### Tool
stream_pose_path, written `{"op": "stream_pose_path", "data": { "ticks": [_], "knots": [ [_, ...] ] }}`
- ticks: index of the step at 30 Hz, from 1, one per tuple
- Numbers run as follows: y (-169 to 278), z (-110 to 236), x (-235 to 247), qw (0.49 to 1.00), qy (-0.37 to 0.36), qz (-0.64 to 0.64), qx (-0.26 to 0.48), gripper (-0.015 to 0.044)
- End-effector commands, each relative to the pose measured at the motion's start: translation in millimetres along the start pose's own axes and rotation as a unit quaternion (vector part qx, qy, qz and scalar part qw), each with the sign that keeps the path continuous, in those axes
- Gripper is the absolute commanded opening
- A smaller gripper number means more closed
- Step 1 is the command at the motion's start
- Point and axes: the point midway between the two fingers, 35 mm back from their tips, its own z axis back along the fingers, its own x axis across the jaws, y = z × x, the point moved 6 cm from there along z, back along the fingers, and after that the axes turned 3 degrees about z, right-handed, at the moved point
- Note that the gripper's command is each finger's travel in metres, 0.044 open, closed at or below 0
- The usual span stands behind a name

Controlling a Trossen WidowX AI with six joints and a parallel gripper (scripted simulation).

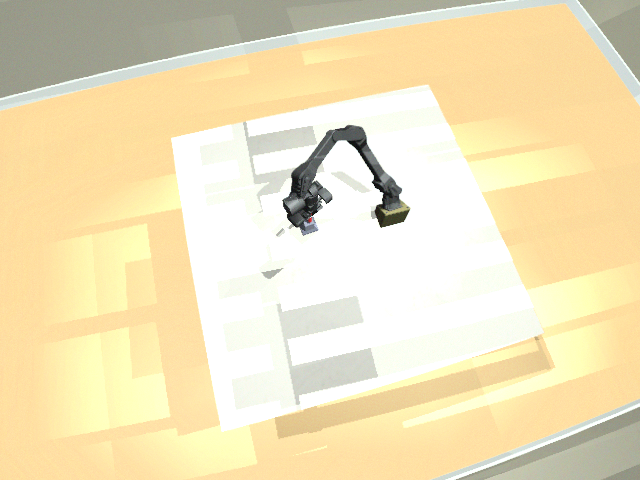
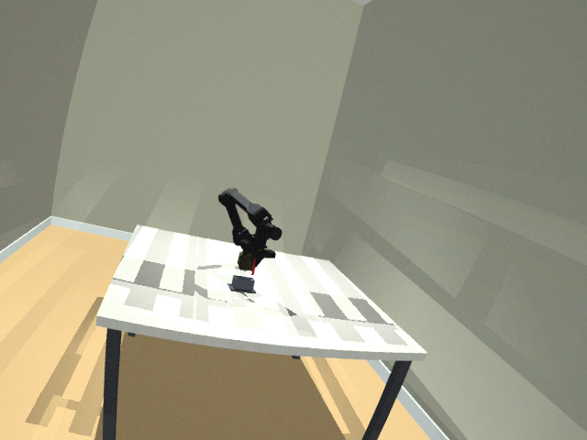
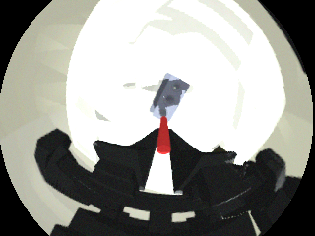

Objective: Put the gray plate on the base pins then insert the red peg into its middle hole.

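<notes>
My gripper (image 1: 308,215) (image 2: 256,258) (image 3: 163,155) is shut on the red peg (image 1: 309,220) (image 2: 253,267) (image 3: 163,137), which hangs point down from the fingers. The gray plate (image 1: 309,228) (image 2: 242,282) (image 3: 169,94) lies on the base on the white table, and small dark holes show on its top in the wrist view. The peg's tip hovers just above the plate, close to its near end. In the exterior view a gap shows between the peg's tip and the plate. The base and its pins are hidden under the plate.
The arm's olive mount block (image 1: 393,213) stands to the right of the plate on the table (image 1: 413,289) (image 2: 265,326). The table's edges are far from the plate on all sides.
</notes>
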Motion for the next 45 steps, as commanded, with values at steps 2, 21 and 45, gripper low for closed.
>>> {"op": "stream_pose_path", "data": {
  "ticks": [2, 21, 45],
  "knots": [
    [-14.5, -0.2, -3.5, 1.0, 0.002, -0.001, -0.005, 0.0],
    [-33.4, -1.4, -9.9, 1.0, 0.005, -0.002, -0.008, 0.0],
    [-33.0, -1.1, -10.0, 1.0, 0.004, -0.002, -0.007, 0.0]
  ]
}}
